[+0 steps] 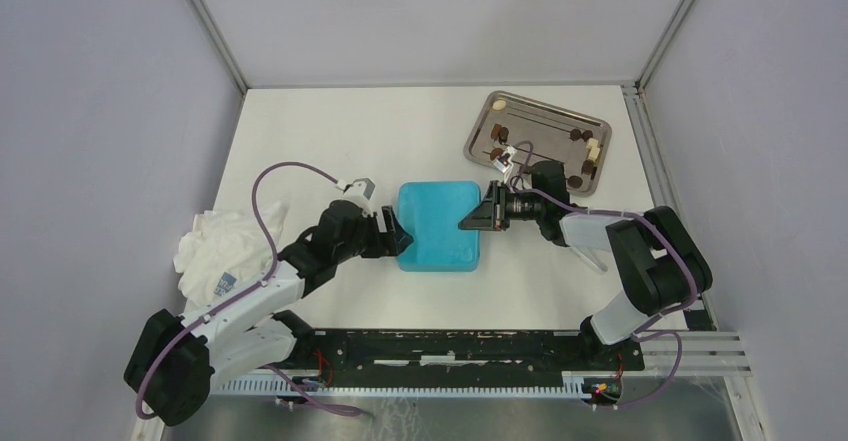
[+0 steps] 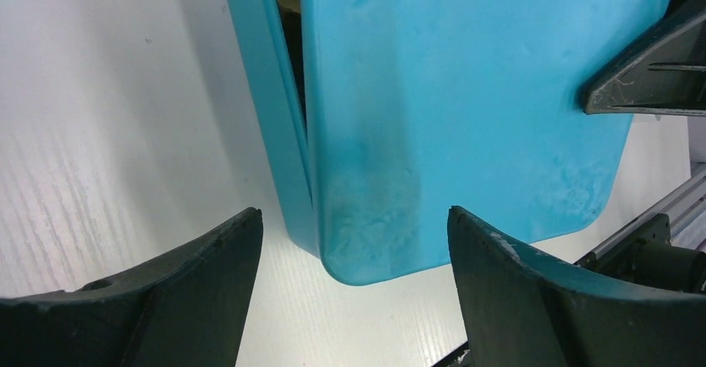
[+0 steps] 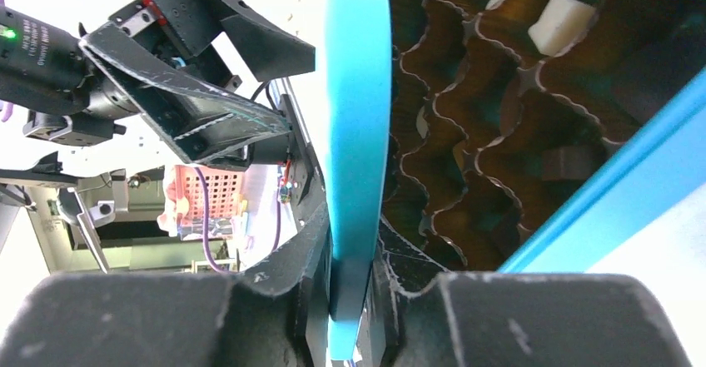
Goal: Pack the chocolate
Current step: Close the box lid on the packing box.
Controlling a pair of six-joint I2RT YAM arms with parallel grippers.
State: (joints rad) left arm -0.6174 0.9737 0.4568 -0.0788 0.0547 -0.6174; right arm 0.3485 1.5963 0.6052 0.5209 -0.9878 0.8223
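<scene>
Right end effector [image 3: 350, 300] pinching teal lid [image 3: 358, 92], left end effector [image 2: 351, 217] spread

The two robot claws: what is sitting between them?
The teal box sits between the left gripper and the right gripper, plain in the top view. The right wrist view shows its lid pinched by the right gripper.

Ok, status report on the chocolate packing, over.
Left tool open at the teal box's corner. Right tool shut on the lid edge, lid ajar. Chocolates left on the tray, some in the insert. Nothing blocking.
</scene>
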